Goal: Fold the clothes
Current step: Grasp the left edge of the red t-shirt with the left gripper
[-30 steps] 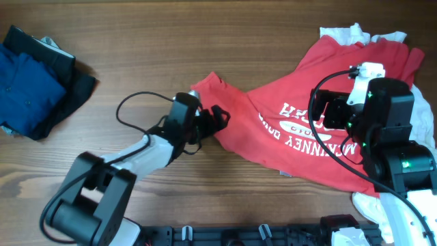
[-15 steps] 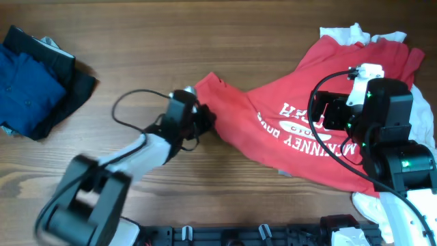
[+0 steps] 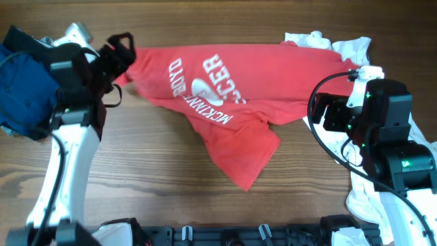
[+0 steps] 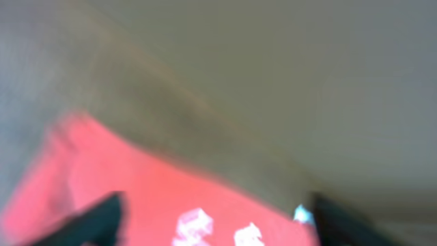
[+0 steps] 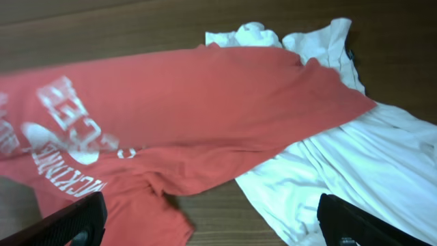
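A brown wooden bench (image 3: 205,205) filled the overhead view. Across its upper part a red short-sleeved cotton T-shirt (image 3: 273,75) was stretched out print side up, its white lettering (image 3: 205,82) reading sideways to the camera and one loose end trailing toward the front edge. The shirt's left end was gathered at the left claw (image 3: 121,49), which was opening and letting go of the fabric there. The shirt's right end was draped over crumpled white cloth garments (image 5: 382,157). The right claw (image 5: 212,229) was held above that end with its fingers spread and nothing between them. A folded dark blue garment (image 3: 24,89) lay at the far left, just beside the left arm.

The step in hand was judged to be the spreading of the shirt, with no fold yet made. For the next move, the right end would need to be grasped and drawn clear of the white pile so that the shirt could be laid flat.
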